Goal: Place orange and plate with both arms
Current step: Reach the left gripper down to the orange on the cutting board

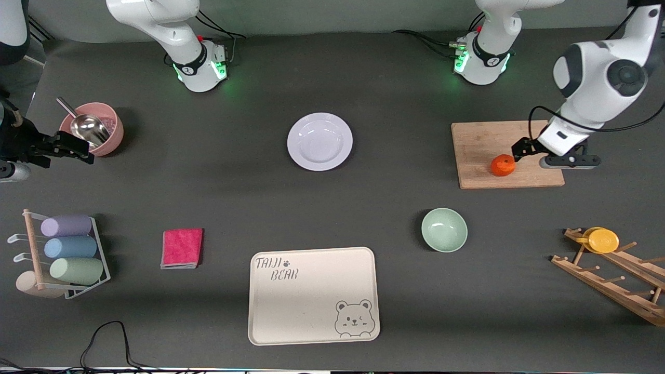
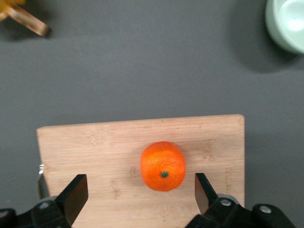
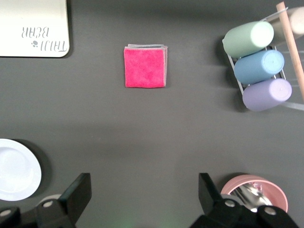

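Orange [image 1: 503,165] on board, not yet between wide left end effector [image 2: 140,192] fingers; right end effector [image 3: 142,194] wide, waiting.

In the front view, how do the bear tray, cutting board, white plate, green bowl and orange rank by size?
Largest to smallest as they look:
1. Bear tray
2. Cutting board
3. Plate
4. Green bowl
5. Orange
All lie on one table, so nearness hardly skews it.

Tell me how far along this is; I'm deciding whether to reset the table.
Nothing looks placed yet. The orange lies on the cutting board, with the left gripper open above it, not closed. The plate sits untouched mid-table; the right gripper waits open by the pink bowl. Both placements remain.
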